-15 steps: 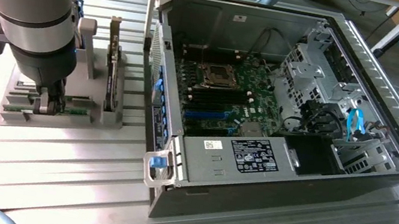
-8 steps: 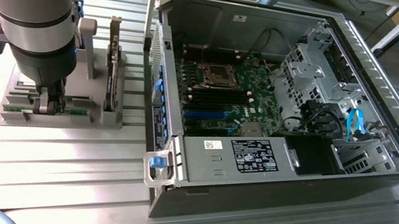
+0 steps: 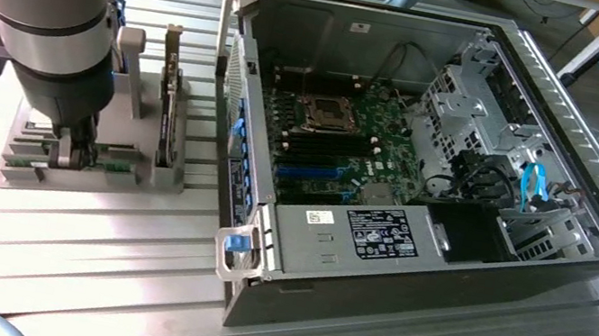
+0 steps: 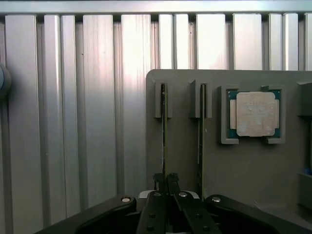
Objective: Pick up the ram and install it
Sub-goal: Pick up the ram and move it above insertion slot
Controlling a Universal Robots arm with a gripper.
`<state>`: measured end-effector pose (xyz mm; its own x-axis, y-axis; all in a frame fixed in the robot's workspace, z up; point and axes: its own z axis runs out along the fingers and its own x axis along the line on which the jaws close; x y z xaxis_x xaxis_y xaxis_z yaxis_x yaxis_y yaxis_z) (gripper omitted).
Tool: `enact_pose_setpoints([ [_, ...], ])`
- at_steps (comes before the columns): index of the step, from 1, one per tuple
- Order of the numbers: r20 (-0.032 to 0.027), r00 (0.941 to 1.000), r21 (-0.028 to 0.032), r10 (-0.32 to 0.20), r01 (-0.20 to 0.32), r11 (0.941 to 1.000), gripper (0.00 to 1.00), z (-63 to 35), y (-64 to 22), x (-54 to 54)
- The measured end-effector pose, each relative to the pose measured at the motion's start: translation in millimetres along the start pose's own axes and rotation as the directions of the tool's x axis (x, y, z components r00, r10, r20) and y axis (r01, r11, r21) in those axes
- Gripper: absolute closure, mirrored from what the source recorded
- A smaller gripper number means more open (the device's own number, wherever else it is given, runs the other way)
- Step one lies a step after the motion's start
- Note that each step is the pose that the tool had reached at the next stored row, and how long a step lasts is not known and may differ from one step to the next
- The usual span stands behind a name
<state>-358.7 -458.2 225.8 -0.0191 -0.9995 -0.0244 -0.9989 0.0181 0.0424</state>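
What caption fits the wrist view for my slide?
Gripper shut on the ram in the gray holder, processor nearby.

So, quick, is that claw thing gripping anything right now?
Gripper: closed on the ram, which stands on edge in its grey holder.

Pincer (image 4: 165,179) pinched shut (arm upright).
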Motion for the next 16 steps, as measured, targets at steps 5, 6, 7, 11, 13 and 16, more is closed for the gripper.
enact_pose_setpoints([
  [5,0.0000,1.0000,0.0000,0.000,0.000,1.0000,0.88,-5.3,0.2,-0.1],
  [6,0.0001,1.0000,0.0000,0.000,0.000,1.0000,0.88,-6.3,0.3,-0.2],
  [7,0.0000,1.0000,0.0000,0.000,0.000,1.0000,0.88,-7.3,0.3,-0.2],
  [11,0.0000,1.0000,0.0000,0.000,0.000,1.0000,0.88,-11.6,0.5,-0.3],
  [13,-0.0001,1.0000,-0.0001,0.000,0.000,1.0000,0.88,-14.4,0.6,-0.4],
  [16,-0.0001,1.0000,0.0001,0.000,0.000,1.0000,0.88,-19.2,0.8,-0.5],
])
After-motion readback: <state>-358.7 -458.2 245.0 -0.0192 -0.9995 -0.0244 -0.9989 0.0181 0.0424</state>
